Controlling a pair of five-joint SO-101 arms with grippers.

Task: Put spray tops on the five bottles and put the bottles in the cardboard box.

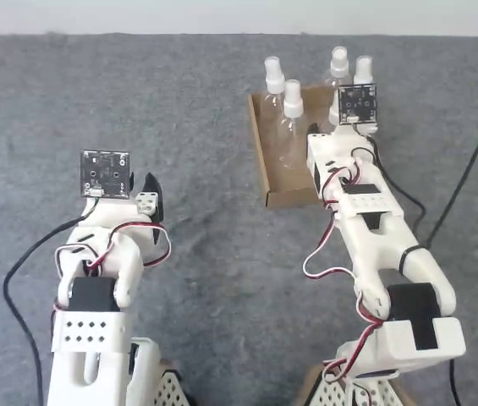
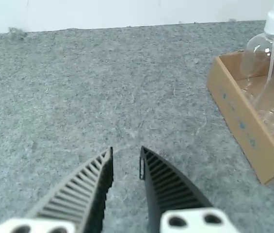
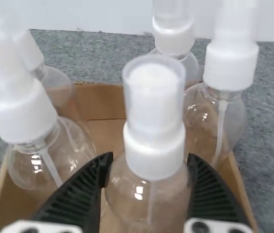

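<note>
Several clear bottles with white spray tops stand close together at the cardboard box (image 1: 264,144), some of them inside it. Whether the rearmost ones (image 1: 338,63) stand inside or behind the box I cannot tell. My right arm (image 1: 365,211) stretches over the box. My right gripper (image 3: 149,160) is part open around the shoulders of a capped bottle (image 3: 153,145) that stands upright over the box floor (image 3: 98,104). Other bottles (image 3: 40,141) (image 3: 224,97) crowd close on both sides of it. My left gripper (image 2: 126,151) is nearly shut and holds nothing, low over the grey felt, left of the box (image 2: 246,126).
Grey felt (image 1: 205,101) covers the whole table. A black cable (image 1: 467,169) runs along the right side, past the right arm. The left arm's base (image 1: 95,338) and its wires sit at the near left.
</note>
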